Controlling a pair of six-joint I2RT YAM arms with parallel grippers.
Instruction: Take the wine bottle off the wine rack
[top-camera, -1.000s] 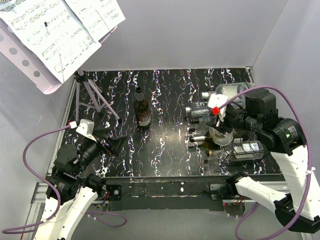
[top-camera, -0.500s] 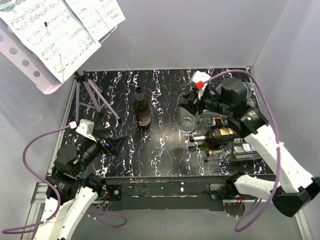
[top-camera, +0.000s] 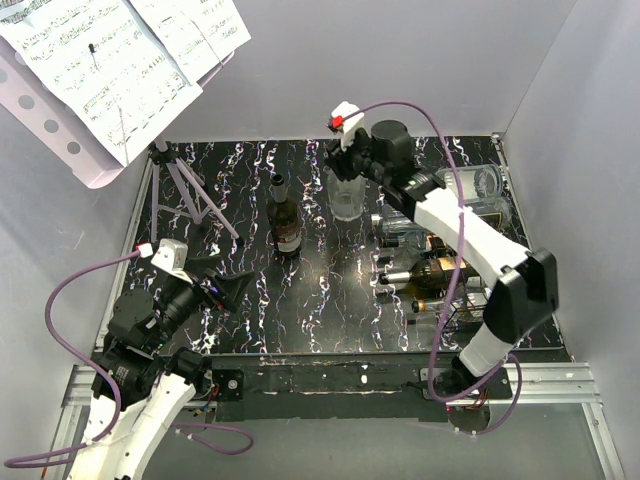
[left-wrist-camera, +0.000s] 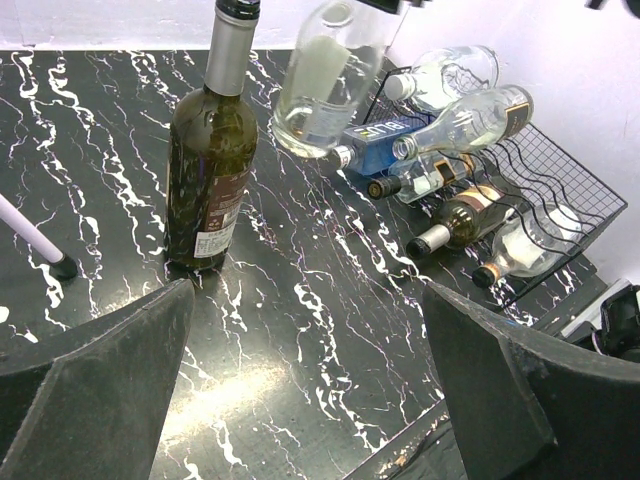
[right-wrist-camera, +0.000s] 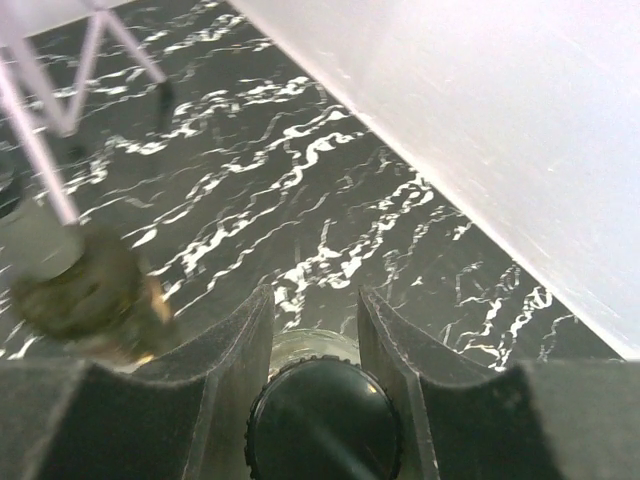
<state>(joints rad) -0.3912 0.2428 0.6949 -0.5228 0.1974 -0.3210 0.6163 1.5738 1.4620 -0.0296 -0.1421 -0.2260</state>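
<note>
**Location.** The bottle (left-wrist-camera: 322, 85) is off the rack (left-wrist-camera: 575, 190). It hangs over the rear middle of the tabletop (top-camera: 330, 290), just beside the upright dark bottle (left-wrist-camera: 210, 160) and close to the other bottles (left-wrist-camera: 470, 115) lying on the rack. Its base appears clear of the tabletop.

**End effector state.** The right end effector (right-wrist-camera: 313, 330) is clenched on the bottle neck, one finger on each side just below the black cap (right-wrist-camera: 325, 415). The left end effector (top-camera: 225, 285) is released, jaws wide apart, holding nothing.

**Handling.**
- Clear glass: rigid, smooth, and likely slippery and breakable.
- Pale liquid shows in the lower body, so most of the weight probably sits low, far from the grip.
- The neck is the narrowest section. The cap's wider edge above the fingers should check downward slip.
- Expect pendulum swing under a neck grip.

**Orientation.** The long axis runs near vertical, cap up and base down. In the left wrist view the base leans toward the dark bottle.
</note>
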